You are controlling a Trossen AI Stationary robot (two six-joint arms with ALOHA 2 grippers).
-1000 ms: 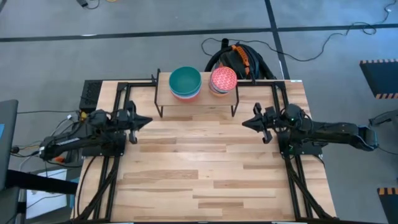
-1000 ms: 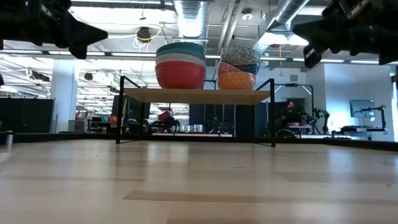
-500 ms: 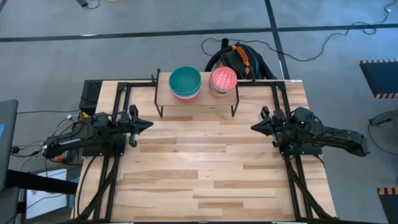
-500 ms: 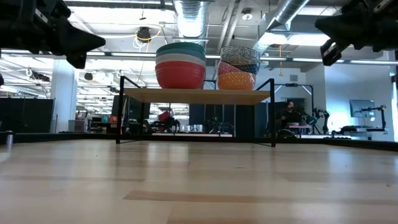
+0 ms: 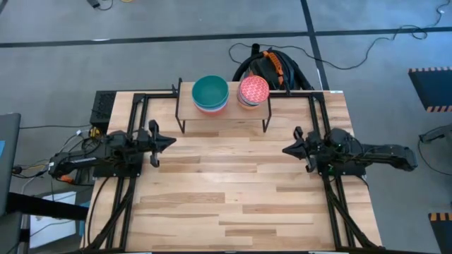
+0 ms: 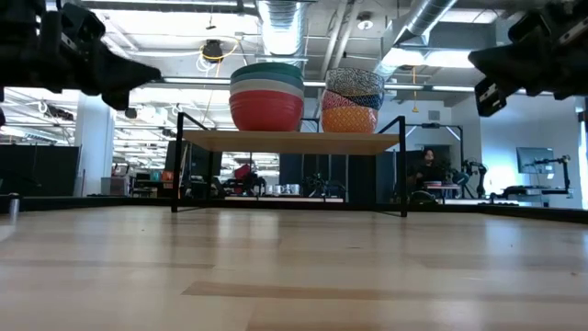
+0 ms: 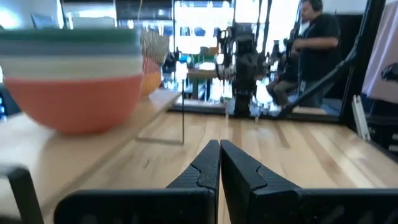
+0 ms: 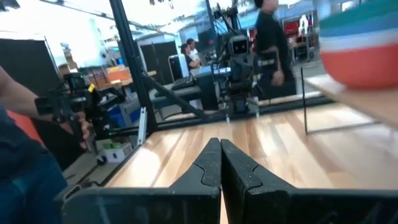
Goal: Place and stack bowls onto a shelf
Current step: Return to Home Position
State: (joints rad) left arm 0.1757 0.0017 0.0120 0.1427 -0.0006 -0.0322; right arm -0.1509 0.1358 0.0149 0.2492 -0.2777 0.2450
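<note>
- The job looks finished: on the shelf [image 5: 185, 99] the green-topped stack [image 5: 210, 92] sits beside the pink-topped stack [image 5: 253, 90], and no loose bowl shows.
- The left claw [image 5: 168, 139] hangs pinched shut and empty, near the shelf's left end.
- The right claw [image 5: 286, 149], also pinched and empty, is off the right end.

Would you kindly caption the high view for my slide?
Green-topped stack and pink-topped stack sit on the shelf; left end effector and right end effector hover shut, empty.
</note>
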